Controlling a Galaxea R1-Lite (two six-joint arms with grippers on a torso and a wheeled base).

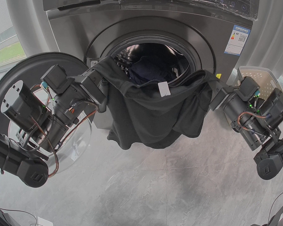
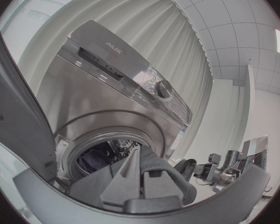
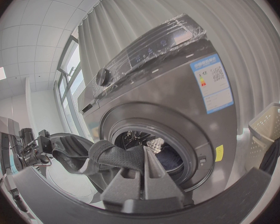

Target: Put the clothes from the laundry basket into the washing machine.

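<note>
The left arm (image 1: 25,110) and right arm (image 1: 273,107) are built of matte black cylindrical joint housings and blocky wrist modules, each carrying a braided copper-brown cable (image 1: 55,151) looped along the outside, small green indicator lights (image 1: 251,105) and a teal connector (image 1: 44,85). The left arm's round end cap (image 1: 12,94) is dotted with small screw holes. The left gripper (image 1: 99,76) and right gripper (image 1: 217,90) have dark grey, wedge-shaped fingers (image 2: 129,178) with recessed triangular panels, tapering to narrow tips.

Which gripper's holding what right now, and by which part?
Both hold one black garment: left gripper pinches one end of its top edge, right gripper the other end.
</note>
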